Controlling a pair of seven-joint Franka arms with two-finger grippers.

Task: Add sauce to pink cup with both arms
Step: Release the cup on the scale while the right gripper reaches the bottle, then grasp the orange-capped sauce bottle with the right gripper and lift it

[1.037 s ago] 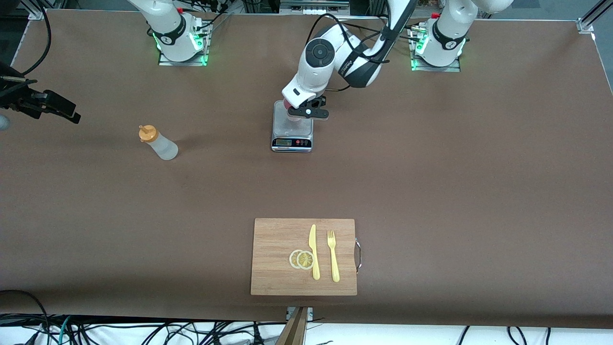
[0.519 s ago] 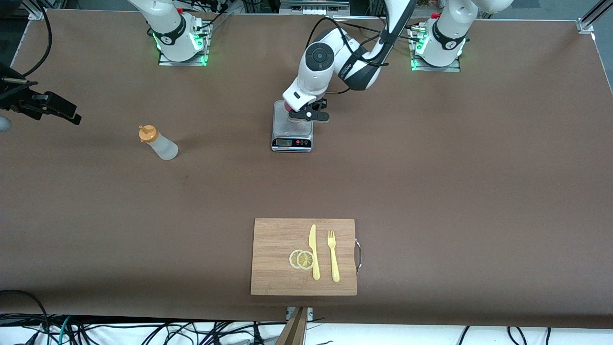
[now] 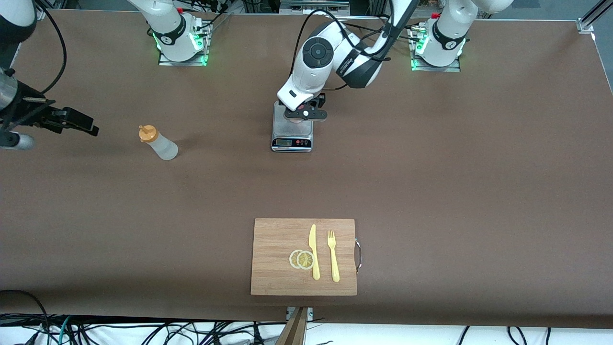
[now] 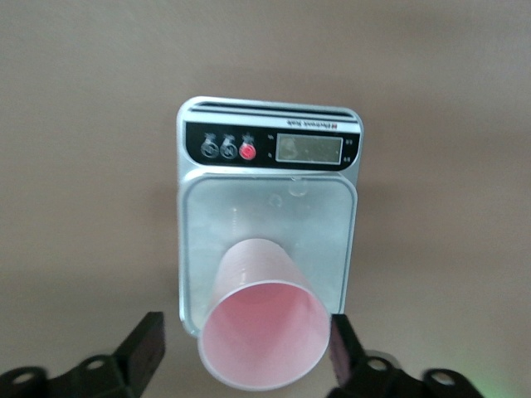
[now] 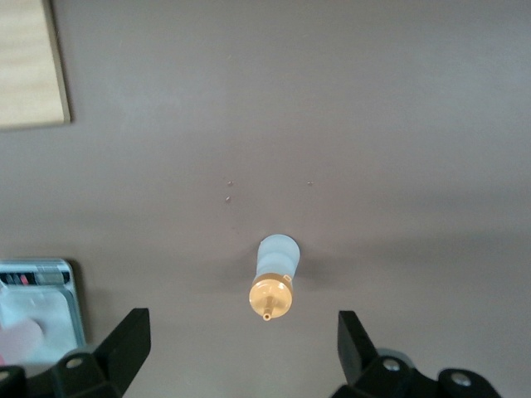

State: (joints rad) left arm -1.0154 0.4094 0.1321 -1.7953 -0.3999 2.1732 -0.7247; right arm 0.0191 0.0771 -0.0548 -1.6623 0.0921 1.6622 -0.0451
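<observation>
**Pink cup stands on the scale, sauce bottle waits alone**

Your left gripper [image 4: 245,352] hangs over the grey digital scale [image 3: 291,139], its black fingers [image 4: 143,348] spread wide on either side of the small pale pink plastic tumbler [image 4: 264,323]; one finger stands clear of the cup wall, and you cannot tell whether the other touches it. The tumbler stands upright on the scale's plate, at the end away from its display.

Toward the right arm's end of the table, your right gripper [image 3: 79,122] hovers with its fingers [image 5: 129,344] wide apart and holding nothing. The small translucent whitish squeeze bottle with an orange nozzle cap [image 3: 158,143] stands upright on the brown tabletop [image 3: 455,167], well apart from the scale.

Nearer the front camera lies a bamboo cutting board [image 3: 275,239] carrying a yellow plastic knife [image 3: 313,251], a yellow plastic fork [image 3: 333,256] and two lemon slices [image 3: 301,259].
</observation>
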